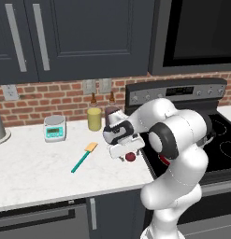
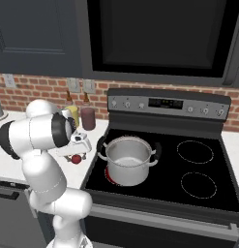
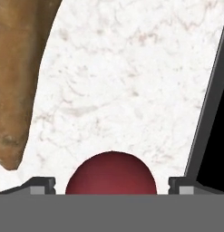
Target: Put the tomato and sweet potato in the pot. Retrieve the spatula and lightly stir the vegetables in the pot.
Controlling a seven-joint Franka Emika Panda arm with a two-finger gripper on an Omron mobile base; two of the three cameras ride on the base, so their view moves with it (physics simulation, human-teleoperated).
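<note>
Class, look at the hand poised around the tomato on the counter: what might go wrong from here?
1. The tomato is round and sits between the fingertips of the gripper; an off-centre squeeze could roll it away.
2. The sweet potato lies close beside; the hand may nudge it.
3. The pot has a tall rim, which the carried tomato could clip.

arm: white, rises from base, elbow bent high, forearm folded down and forward toward the counter edge | wrist: pitched downward | gripper (image 1: 128,157): pointing down, low over the surface | fingers (image 3: 41,185): spread apart, tips flanking a red ball, contact not discernible
</note>
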